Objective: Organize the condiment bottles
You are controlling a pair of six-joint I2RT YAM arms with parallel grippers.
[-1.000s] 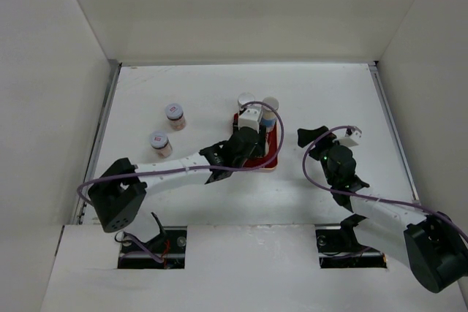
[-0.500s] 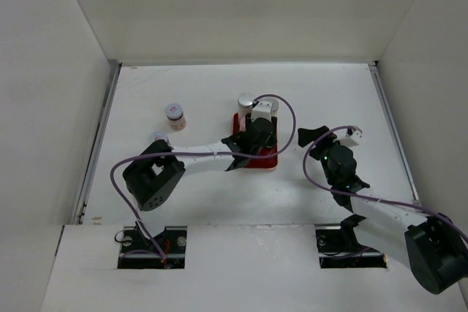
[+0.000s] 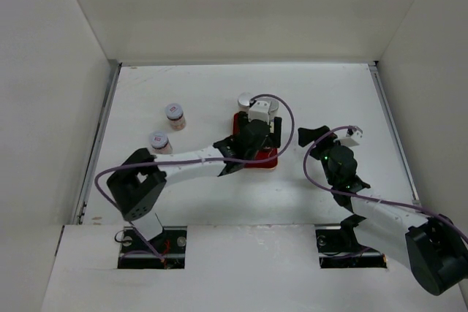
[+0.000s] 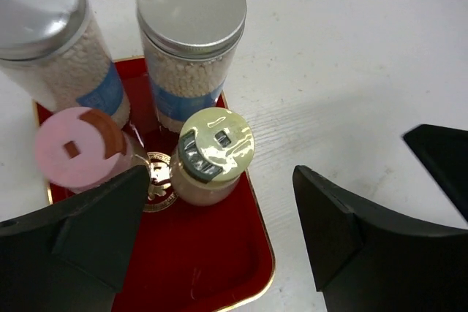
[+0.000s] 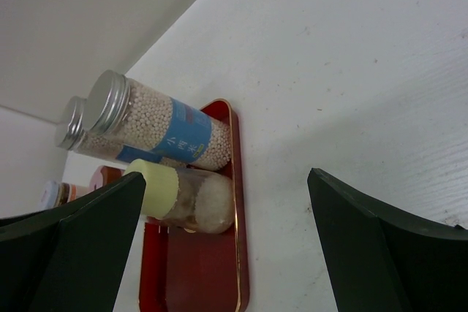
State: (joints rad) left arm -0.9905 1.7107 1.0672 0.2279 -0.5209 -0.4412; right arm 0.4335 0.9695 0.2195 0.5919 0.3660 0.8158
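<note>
My right claw [image 3: 330, 135] hangs spread and empty just beside the red tray [image 4: 205, 275], parked there, I judge, to keep out of the left arm's reach. My left claw [image 4: 219, 180] hovers over the tray, released and holding nothing, its fingers straddling the cream bottle [image 4: 212, 155] without touching it. To me that reads as a bottle set down, or one lined up for a grab. The tray's near end is bare, so the bottles are packed toward the far end, presumably to leave room for more. The cream bottle stands upright, long axis vertical, yellow-green cap facing up at my camera. Just beside it a pink-lidded jar [image 4: 77, 155] also stands upright. Behind them, a grey-capped bottle [image 4: 191, 42] and a second grey-capped bottle [image 4: 44, 42] stand side by side at the far edge, tall axes vertical, caps up. Out on the desk [image 4: 351, 49], well apart from the tray on the left arm's side, a nearer loose jar [image 3: 159, 140] and a farther loose jar [image 3: 174, 113] stand upright, not yet gathered.
</note>
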